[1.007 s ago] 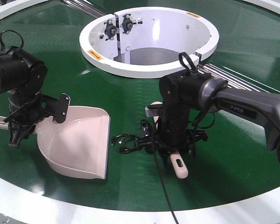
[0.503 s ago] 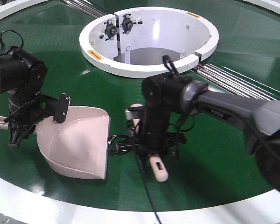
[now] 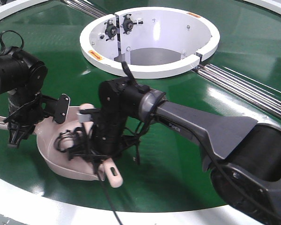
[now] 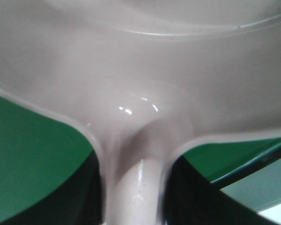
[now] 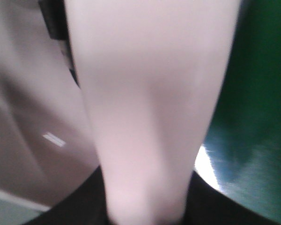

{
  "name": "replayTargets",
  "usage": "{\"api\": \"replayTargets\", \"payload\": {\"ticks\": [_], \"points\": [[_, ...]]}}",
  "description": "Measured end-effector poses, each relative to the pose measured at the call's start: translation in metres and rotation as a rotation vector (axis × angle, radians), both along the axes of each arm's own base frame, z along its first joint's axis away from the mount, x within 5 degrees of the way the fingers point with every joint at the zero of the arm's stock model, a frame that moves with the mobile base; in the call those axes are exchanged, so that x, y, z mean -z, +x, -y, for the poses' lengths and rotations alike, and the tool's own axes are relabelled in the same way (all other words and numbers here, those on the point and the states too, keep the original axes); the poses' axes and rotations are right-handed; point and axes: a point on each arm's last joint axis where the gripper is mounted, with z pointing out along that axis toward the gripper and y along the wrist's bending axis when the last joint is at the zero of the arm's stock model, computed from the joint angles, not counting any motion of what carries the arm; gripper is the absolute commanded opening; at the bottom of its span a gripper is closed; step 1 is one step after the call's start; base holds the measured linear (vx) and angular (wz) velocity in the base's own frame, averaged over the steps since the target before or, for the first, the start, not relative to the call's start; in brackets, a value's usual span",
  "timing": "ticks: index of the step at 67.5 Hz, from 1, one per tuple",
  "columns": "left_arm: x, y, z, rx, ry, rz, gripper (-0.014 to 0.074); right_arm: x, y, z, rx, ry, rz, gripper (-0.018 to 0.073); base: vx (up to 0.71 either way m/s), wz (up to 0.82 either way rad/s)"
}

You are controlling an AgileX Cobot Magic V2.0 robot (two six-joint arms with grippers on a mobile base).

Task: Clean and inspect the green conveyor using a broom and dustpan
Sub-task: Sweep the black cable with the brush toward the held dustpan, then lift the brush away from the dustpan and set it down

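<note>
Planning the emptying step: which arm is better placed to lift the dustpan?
Left. The left pincer grips the dustpan by its handle; the right pincer holds the broom over the pan.

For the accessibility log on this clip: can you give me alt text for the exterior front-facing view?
The right hand holds the broom over the dustpan, where a black tangle of cord sits. The left hand grips the dustpan's handle at the left, on the green conveyor, with its white hub behind.
</note>
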Motion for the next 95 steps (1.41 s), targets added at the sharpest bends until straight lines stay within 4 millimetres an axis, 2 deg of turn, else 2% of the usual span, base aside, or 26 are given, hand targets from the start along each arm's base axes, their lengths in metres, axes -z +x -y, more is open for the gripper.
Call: {"api": "replayTargets", "payload": {"ticks": [9, 19, 36, 44, 51, 56, 65, 79, 84, 95], "points": [[0.000, 0.000, 0.000, 0.000, 0.000, -0.001, -0.0006, -0.018, -0.003, -0.014, -0.030, 0.068, 0.028, -0.0003, 0.00, 0.00], [0.000, 0.000, 0.000, 0.000, 0.000, -0.001, -0.0006, -0.027, -0.002, -0.014, -0.047, 0.073, 0.059, -0.0003, 0.00, 0.00], [0.000, 0.000, 0.000, -0.001, 0.000, -0.002, -0.0006, -0.044, 0.006, 0.001, -0.054, 0.025, 0.147, -0.0001, 0.00, 0.00], [0.000, 0.000, 0.000, -0.001, 0.000, -0.002, -0.0006, -0.055, 0.014, 0.018, -0.031, 0.016, 0.171, -0.0001, 0.00, 0.00], [0.000, 0.000, 0.000, -0.001, 0.000, -0.002, -0.0006, -0.061, 0.021, 0.046, -0.004, -0.013, 0.177, -0.0001, 0.00, 0.00], [0.000, 0.000, 0.000, -0.001, 0.000, -0.002, -0.0006, -0.058, 0.022, 0.071, 0.004, -0.062, 0.164, -0.0001, 0.00, 0.00], [0.000, 0.000, 0.000, -0.001, 0.000, -0.003, -0.0006, -0.056, 0.024, 0.126, 0.040, -0.151, 0.141, -0.0001, 0.00, 0.00], [0.000, 0.000, 0.000, -0.001, 0.000, -0.003, -0.0006, -0.066, 0.016, 0.214, 0.164, -0.191, 0.128, -0.0001, 0.00, 0.00], [0.000, 0.000, 0.000, -0.001, 0.000, -0.003, -0.0006, -0.071, 0.012, 0.241, 0.206, -0.191, 0.140, -0.0001, 0.00, 0.00], [0.000, 0.000, 0.000, -0.001, 0.000, -0.003, -0.0006, -0.067, 0.004, 0.292, 0.258, -0.206, 0.118, -0.0001, 0.00, 0.00]]}}
